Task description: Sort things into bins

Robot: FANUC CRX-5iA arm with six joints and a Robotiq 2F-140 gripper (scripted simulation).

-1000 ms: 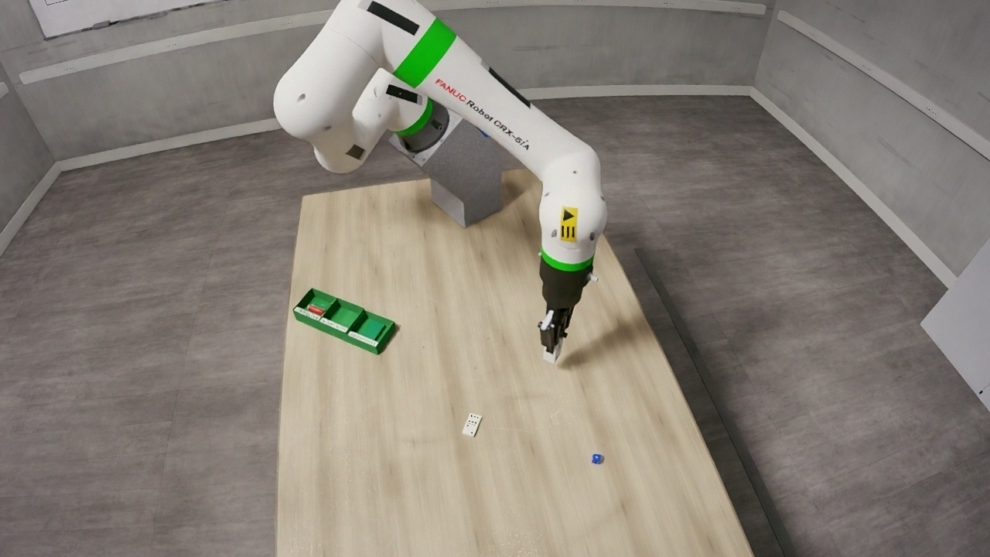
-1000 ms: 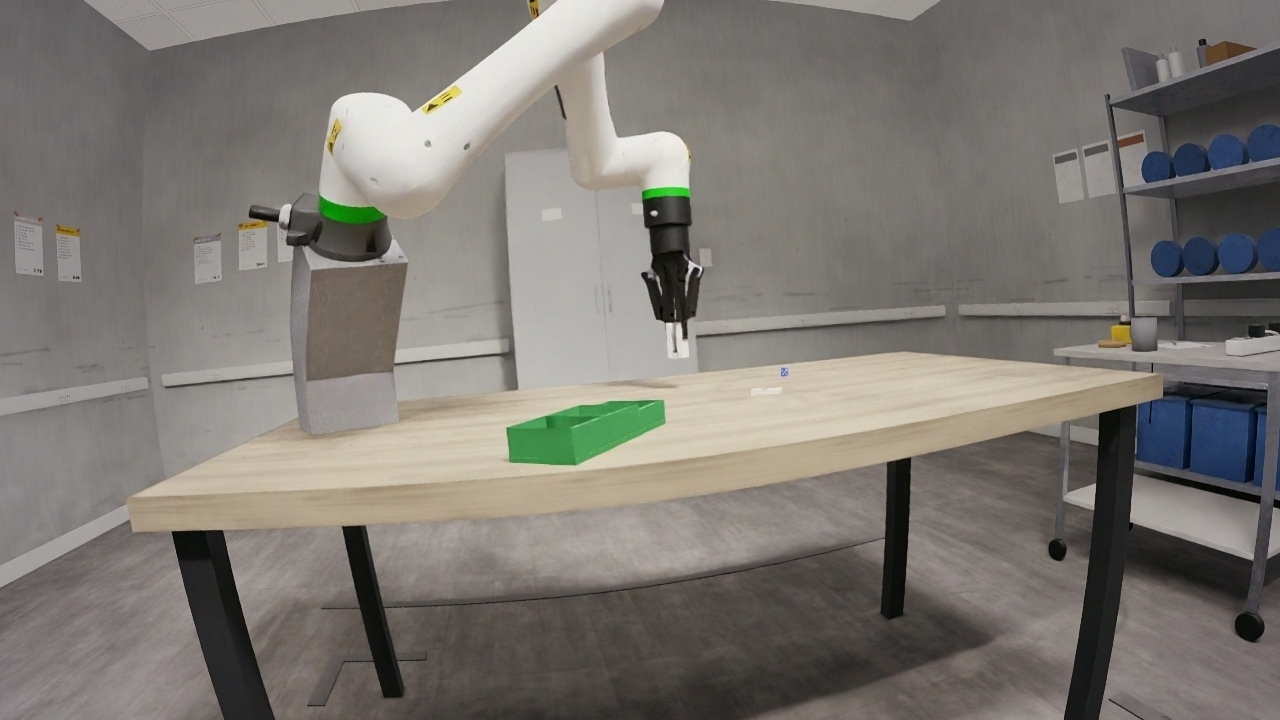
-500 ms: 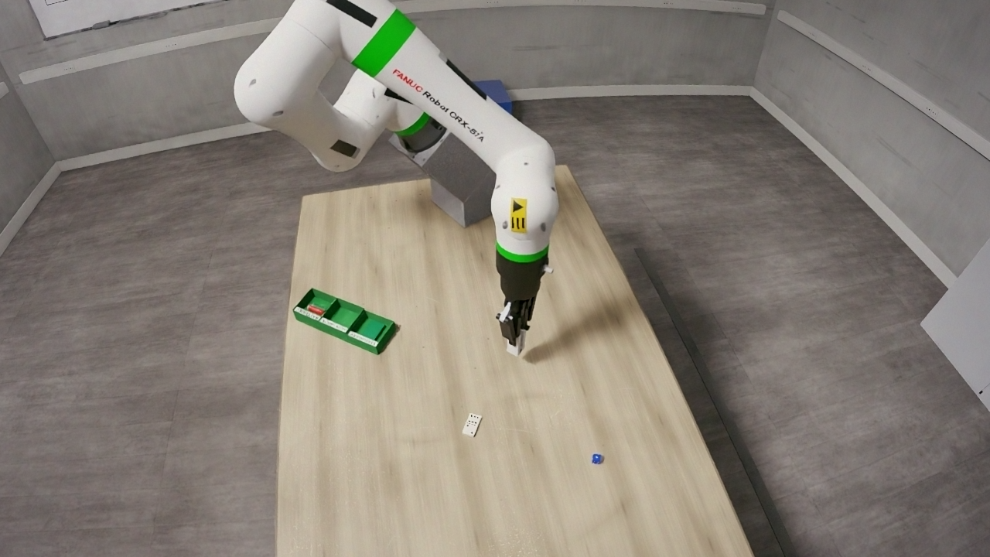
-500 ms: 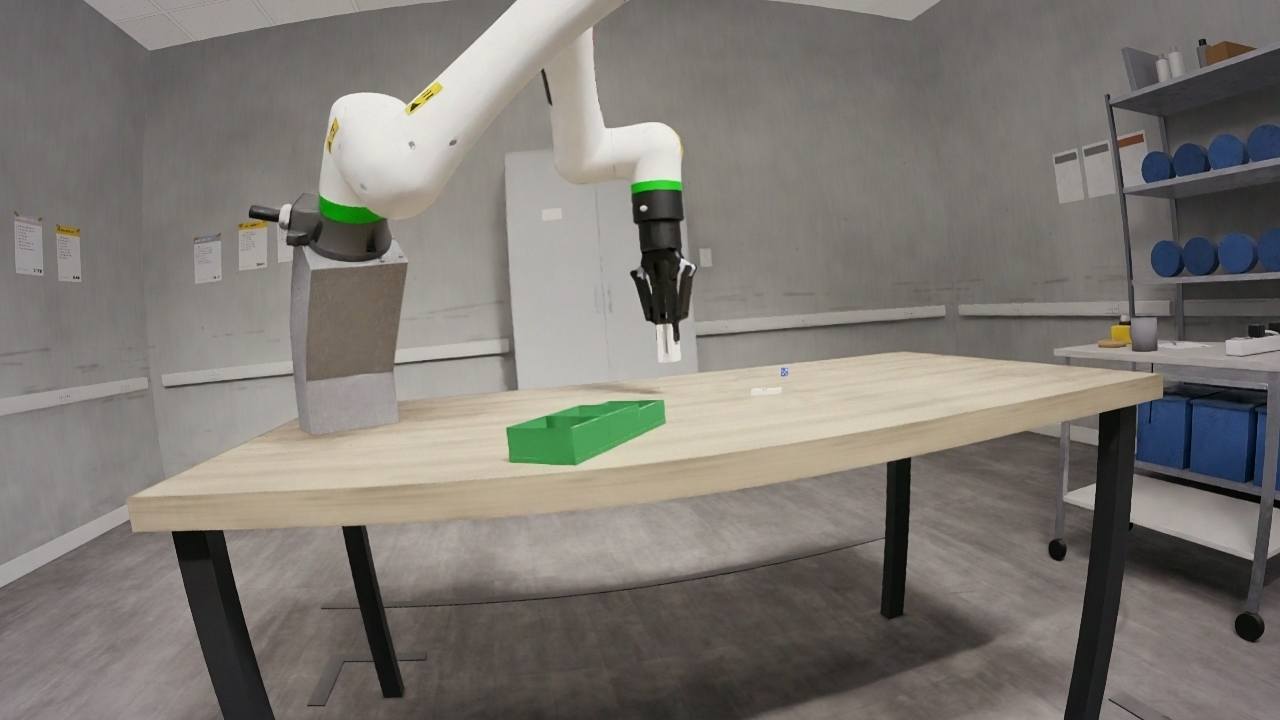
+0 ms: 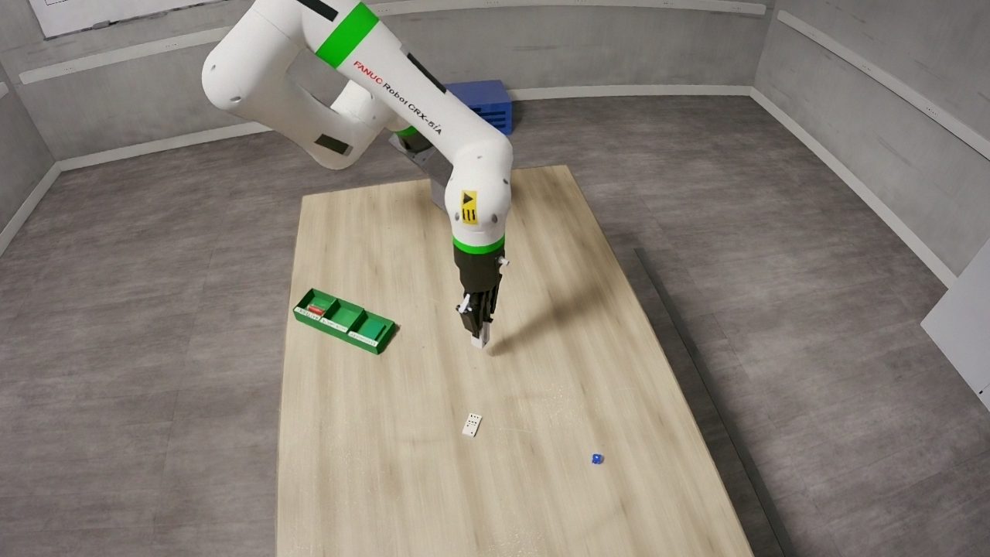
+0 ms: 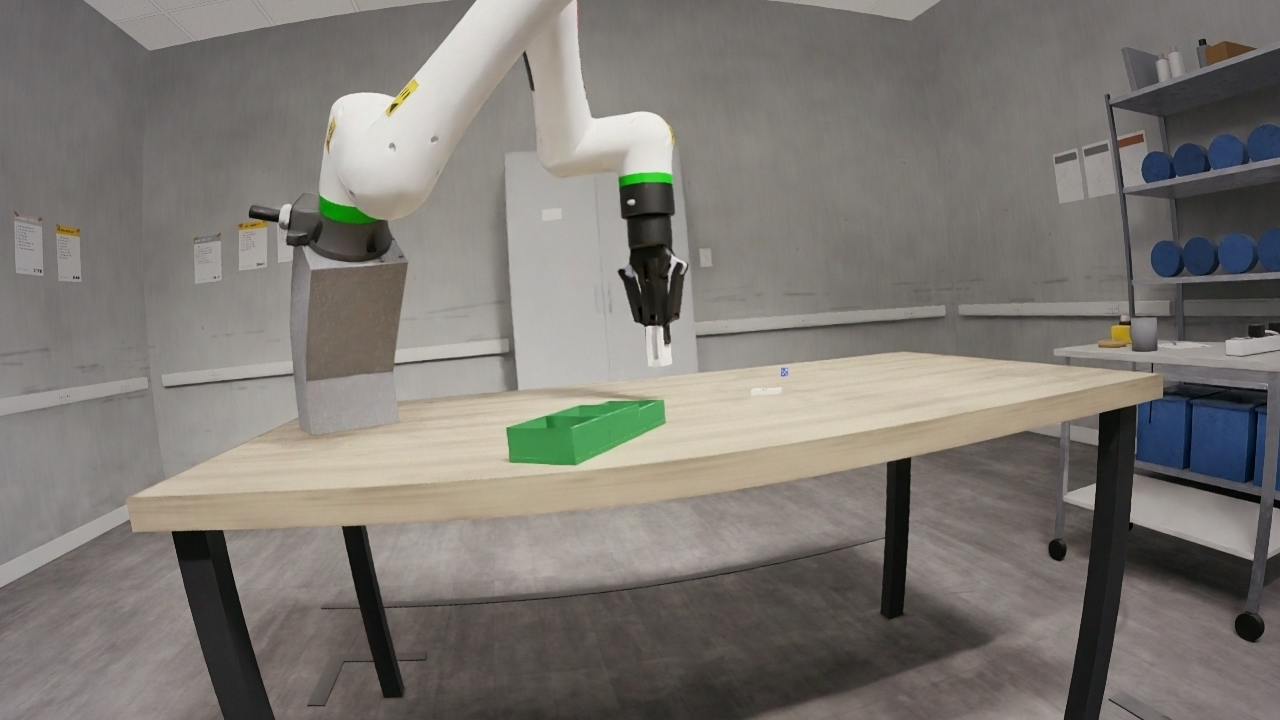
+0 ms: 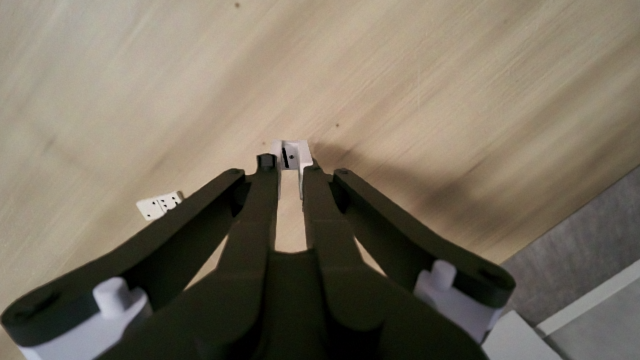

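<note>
Top view: the white arm (image 5: 477, 165) (image 6: 447, 98) reaches down from the top of the frame, and its gripper (image 5: 479, 336) (image 6: 658, 342) (image 7: 289, 153) hangs above the wooden table (image 5: 415, 484) (image 6: 850, 420) (image 7: 450, 75), near the middle of the frame. Fingers: nearly together, clamped on a small white die (image 7: 291, 156) that shows a dark bar and a dot at the centre of the wrist view. (In the top and exterior views the pale fingertips and the held piece run together; I cannot separate them.)

White tile (image 5: 472, 424) (image 6: 765, 391) (image 7: 154, 206), black-dotted, lies flat on the table: lower middle of the top view, left of centre in the wrist view, partly behind a finger linkage. Blue die (image 5: 596, 458) (image 6: 784, 371) rests on the table, lower right of the top view, well apart from the tile.

Green three-compartment bin unit (image 5: 340, 335) (image 6: 572, 440) stands flat at left of the top view and lower middle of the exterior view. Its leftmost compartment, as seen from the top, holds a red item (image 5: 316, 309). Middle compartment shows a green floor; contents of the rightmost, uncertain. (Labels run along the near wall, too small to read.)

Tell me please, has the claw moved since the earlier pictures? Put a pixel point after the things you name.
Yes. In the top view, the claw (image 5: 480, 339) (image 6: 658, 347) (image 7: 289, 153) has shifted left, closer to the green bins (image 5: 346, 314) (image 6: 586, 440).
</note>
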